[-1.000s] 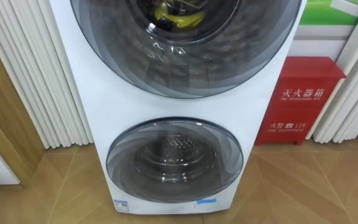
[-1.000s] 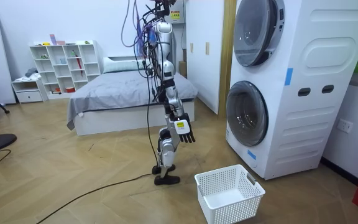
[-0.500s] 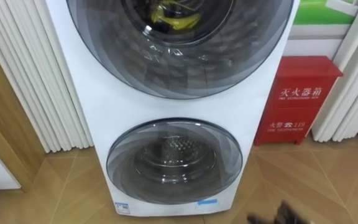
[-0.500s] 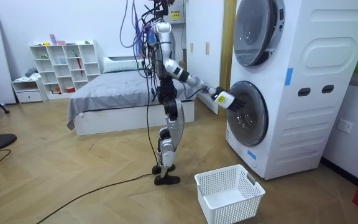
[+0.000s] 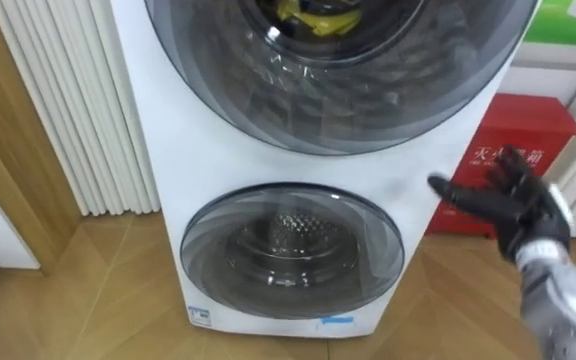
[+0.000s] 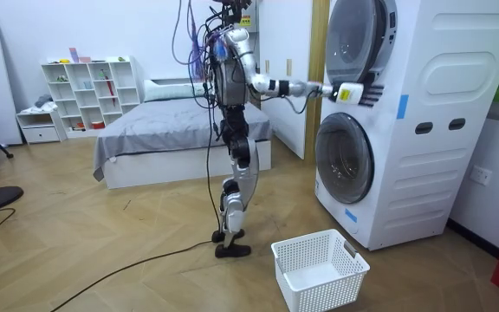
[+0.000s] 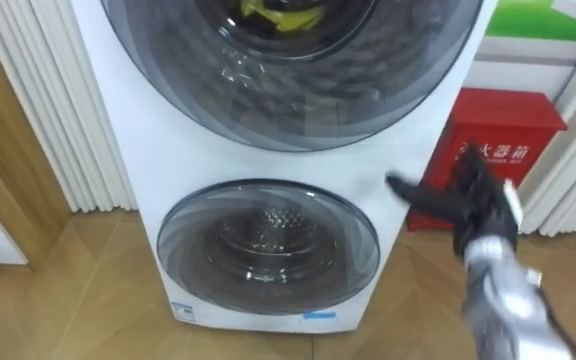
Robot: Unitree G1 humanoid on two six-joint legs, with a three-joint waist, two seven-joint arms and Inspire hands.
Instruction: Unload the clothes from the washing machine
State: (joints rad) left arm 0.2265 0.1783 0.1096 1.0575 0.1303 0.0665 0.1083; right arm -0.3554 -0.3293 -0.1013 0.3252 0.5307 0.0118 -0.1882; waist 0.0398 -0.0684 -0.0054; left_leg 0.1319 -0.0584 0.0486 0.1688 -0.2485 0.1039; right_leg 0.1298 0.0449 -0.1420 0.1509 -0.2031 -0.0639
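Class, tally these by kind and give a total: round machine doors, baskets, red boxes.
Doors: 2 (upper, lower)
Baskets: 1
Red boxes: 1
Total: 4

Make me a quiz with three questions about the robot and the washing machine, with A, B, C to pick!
1. Where are the yellow clothes? A in a drawer; B behind the upper door; C on the floor.
2. How many round doors has the washing machine? A one; B two; C three.
3. How is the robot's right hand? A open; B holding cloth; C made into a fist.
Answers: 1 B, yellow shows through the upper door's glass. 2 B, one door sits above the other. 3 A, its fingers are spread before the machine.
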